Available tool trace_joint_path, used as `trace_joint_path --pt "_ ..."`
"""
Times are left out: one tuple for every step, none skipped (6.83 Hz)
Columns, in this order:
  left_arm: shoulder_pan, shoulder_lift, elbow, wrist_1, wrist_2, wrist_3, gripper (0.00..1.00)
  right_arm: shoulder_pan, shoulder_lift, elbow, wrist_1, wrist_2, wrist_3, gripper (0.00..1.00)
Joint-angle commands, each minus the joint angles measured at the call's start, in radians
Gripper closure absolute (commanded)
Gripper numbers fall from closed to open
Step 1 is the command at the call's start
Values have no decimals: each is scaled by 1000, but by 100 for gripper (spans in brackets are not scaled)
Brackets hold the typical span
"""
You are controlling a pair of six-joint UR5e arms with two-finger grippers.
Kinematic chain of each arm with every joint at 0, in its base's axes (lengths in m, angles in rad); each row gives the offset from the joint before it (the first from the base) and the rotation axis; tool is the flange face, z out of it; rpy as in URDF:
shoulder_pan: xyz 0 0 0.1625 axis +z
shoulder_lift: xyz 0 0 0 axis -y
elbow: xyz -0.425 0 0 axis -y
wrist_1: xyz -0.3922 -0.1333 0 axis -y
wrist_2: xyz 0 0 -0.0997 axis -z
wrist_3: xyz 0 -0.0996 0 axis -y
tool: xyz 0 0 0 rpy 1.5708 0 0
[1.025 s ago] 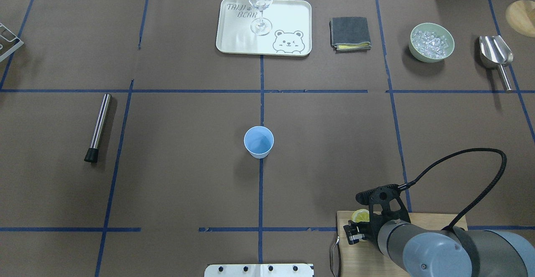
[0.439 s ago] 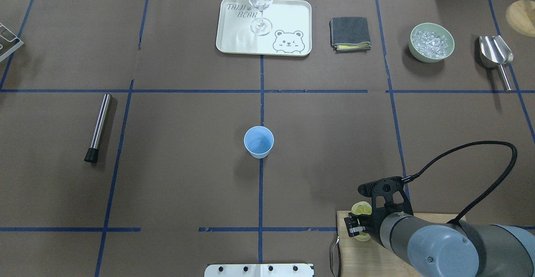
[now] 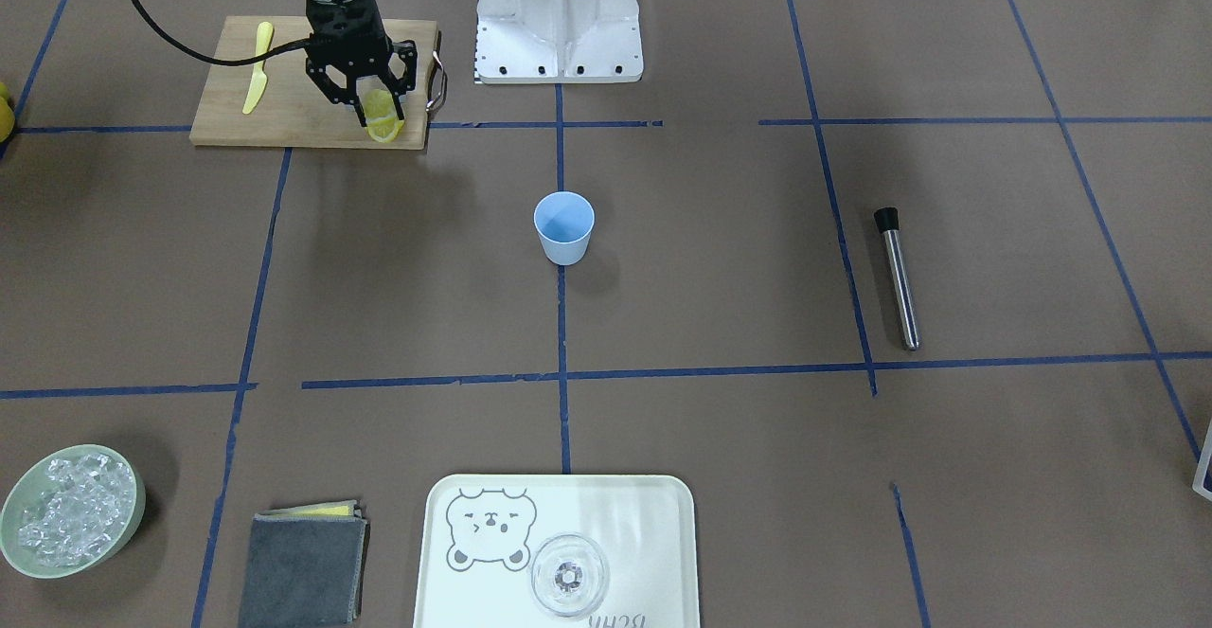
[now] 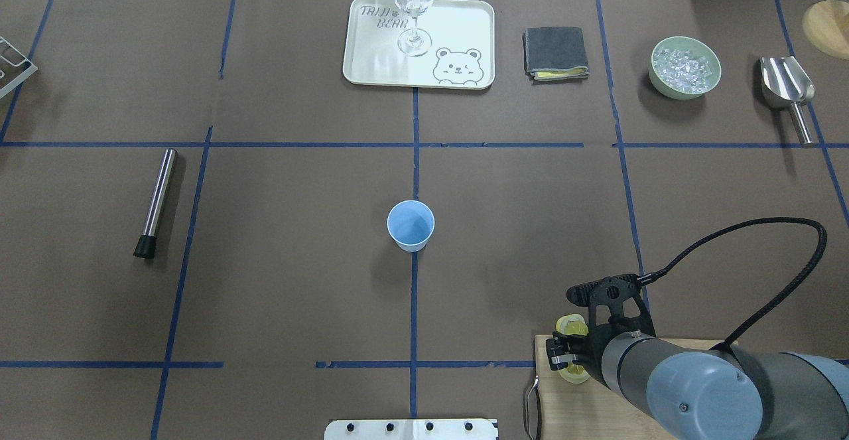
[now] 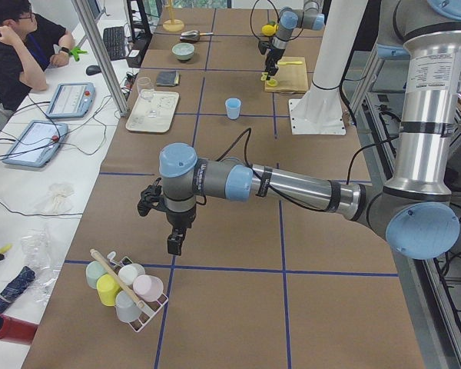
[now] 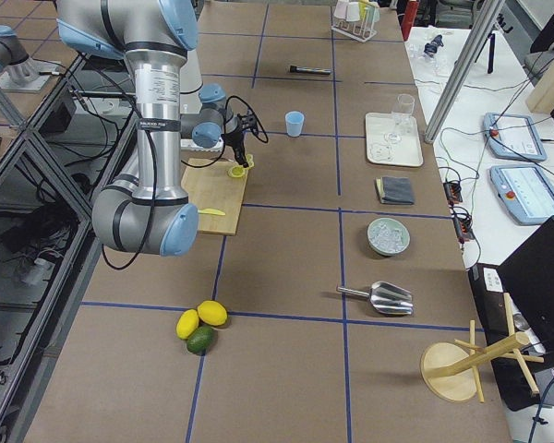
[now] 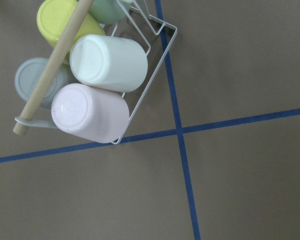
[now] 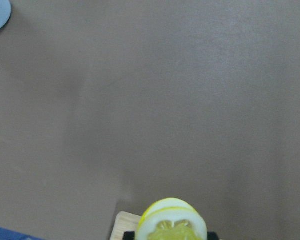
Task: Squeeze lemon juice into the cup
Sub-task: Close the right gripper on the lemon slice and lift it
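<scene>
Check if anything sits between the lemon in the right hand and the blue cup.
Nothing visible does. The right hand holds the lemon over the cutting board corner, and only bare brown table lies between it and the cup.
</scene>
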Motion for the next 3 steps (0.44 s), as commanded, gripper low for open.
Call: trace_joint_path --pt "0 0 1 -1 -1 0 0 0 8 14 -24 1 1 47" --pt "0 0 2 1 -1 0 0 0 8 23 -29 2 0 47" --pt "0 0 3 -1 -1 0 0 0 10 27 -43 2 -1 47"
